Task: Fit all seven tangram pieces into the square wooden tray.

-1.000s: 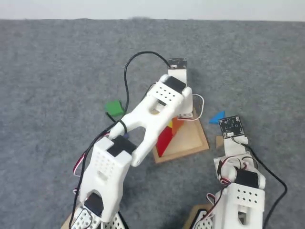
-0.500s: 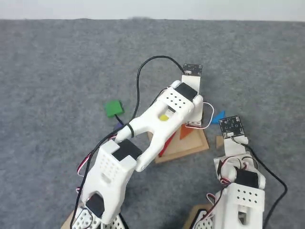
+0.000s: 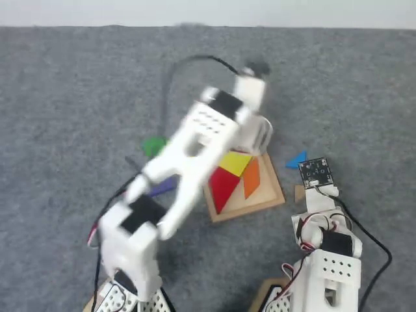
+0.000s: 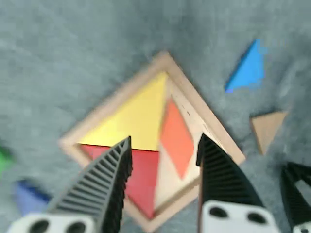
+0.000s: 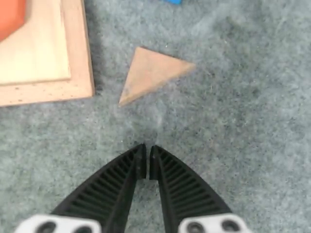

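High view: left arm (image 3: 195, 140) half-hides green piece (image 3: 151, 145), possibly square.

The square wooden tray (image 3: 259, 199) holds the yellow triangle (image 3: 235, 161), red triangle (image 3: 221, 185) and orange parallelogram (image 3: 251, 177); the blue triangle (image 3: 297, 158) lies to its right.

High camera looks down; both close wrist cameras share its tray (image 5: 75, 43).
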Motion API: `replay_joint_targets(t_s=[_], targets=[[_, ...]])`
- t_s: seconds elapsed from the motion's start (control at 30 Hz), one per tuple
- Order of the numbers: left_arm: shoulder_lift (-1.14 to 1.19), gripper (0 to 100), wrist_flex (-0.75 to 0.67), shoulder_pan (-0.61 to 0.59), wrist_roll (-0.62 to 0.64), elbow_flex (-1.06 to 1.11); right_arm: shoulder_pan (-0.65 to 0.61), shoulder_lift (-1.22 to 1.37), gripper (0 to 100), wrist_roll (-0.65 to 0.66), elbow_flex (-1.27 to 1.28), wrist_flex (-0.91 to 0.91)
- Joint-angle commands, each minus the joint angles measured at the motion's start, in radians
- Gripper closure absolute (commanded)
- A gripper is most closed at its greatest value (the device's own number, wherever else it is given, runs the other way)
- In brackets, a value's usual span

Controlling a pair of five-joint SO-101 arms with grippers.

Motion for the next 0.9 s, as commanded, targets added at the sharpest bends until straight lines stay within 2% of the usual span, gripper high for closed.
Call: replay_joint_targets(t_s=[0.0,0.23,0.37,0.43,0.53,0.67,0.77,0.87], targets=[[-0.393,79,-0.025,-0.158,-0.087,0.119,0.004,-0.018,96.6,0.015,-0.011,-0.024],[-0.913,79,-0.387,-0.456,-0.242,0.894,-0.004,-0.008,96.8,0.018,-0.124,0.016],[-1.046,79,-0.562,-0.586,-0.287,1.244,-0.143,0.027,96.9,0.014,-0.293,0.136],[-1.057,79,-0.624,-0.626,-0.288,1.336,-0.255,0.104,96.9,0.009,-0.393,0.171],[-1.057,79,-0.667,-0.663,-0.285,1.365,-0.421,0.282,96.9,-0.043,-0.528,0.173],[-1.059,79,-0.784,-0.672,-0.287,1.442,-0.608,0.529,96.5,-0.092,-0.657,0.096],[-1.063,79,-0.930,-0.698,-0.292,1.524,-0.687,0.687,96.4,-0.123,-0.724,0.044],[-1.059,79,-1.013,-0.750,-0.293,1.552,-0.694,0.822,96.3,-0.129,-0.752,-0.008]])
